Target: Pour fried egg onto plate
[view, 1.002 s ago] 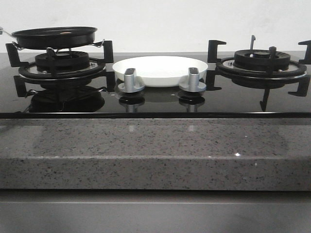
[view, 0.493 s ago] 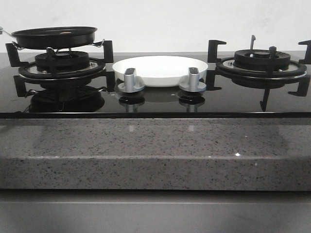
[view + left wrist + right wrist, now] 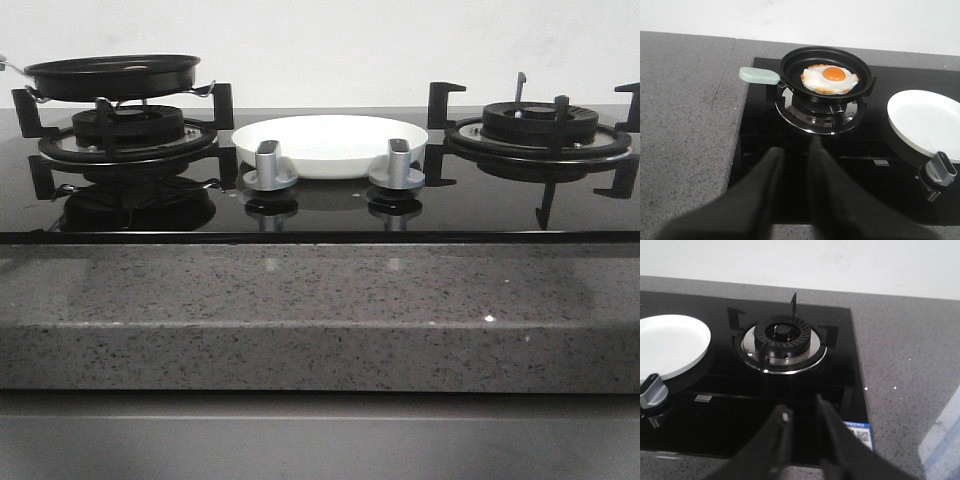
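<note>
The fried egg is lying in the black pan on the burner, beside the white plate. The left gripper is hanging well back from the pan, a little apart and gripping nothing. The right gripper is doing the same.

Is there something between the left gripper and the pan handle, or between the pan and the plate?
Nothing visible blocks either way. Bare counter and stovetop glass lie between the left gripper and the pan handle. The plate beside the frying pan is empty.
</note>
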Controlling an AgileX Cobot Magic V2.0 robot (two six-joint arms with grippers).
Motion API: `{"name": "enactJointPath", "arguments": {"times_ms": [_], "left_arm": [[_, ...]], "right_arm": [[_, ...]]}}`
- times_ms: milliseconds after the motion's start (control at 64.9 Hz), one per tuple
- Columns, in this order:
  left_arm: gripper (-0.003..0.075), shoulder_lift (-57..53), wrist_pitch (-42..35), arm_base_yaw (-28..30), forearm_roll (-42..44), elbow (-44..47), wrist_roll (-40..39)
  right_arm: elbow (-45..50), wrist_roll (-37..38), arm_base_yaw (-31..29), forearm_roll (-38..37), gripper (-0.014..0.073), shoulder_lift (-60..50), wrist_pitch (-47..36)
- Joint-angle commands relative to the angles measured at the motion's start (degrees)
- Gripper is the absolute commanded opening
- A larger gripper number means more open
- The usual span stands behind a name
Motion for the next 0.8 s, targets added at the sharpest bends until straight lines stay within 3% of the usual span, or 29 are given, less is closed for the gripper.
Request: {"name": "enactJointPath", "arguments": {"times_ms": [0, 62, 123, 632, 786], "left_arm": [[0.0421, 0.8, -5.3, -0.5, 0.1, -1.8, -0.5], [0.0516, 0.8, -6.1, -0.5, -0.1, -1.8, -0.5], [0.0543, 0.8, -6.3, -0.5, -0.3, -1.8, -0.5], [0.0413, 0.8, -6.3, -0.5, -0.5, -1.8, -0.5], [0.0382, 0.8, -6.2, -1.1, -4.6, -1.8, -0.5]], "right_arm": [[-1.5, -0.3, -0.4, -1.6, 0.0398, 0.8, -6.1], [-1.5, -0.3, -0.4, -1.6, 0.0459, 0.8, -6.1], [-1.5, -0.3, -0.4, -1.6, 0.0469, 0.8, -6.1], [-1.5, -0.3, -0.4, 0.9, 0.0465, 0.9, -7.4], [-3.1, -0.3, -0.2, 2.5, 0.0465, 3.4, -4.0]]}}
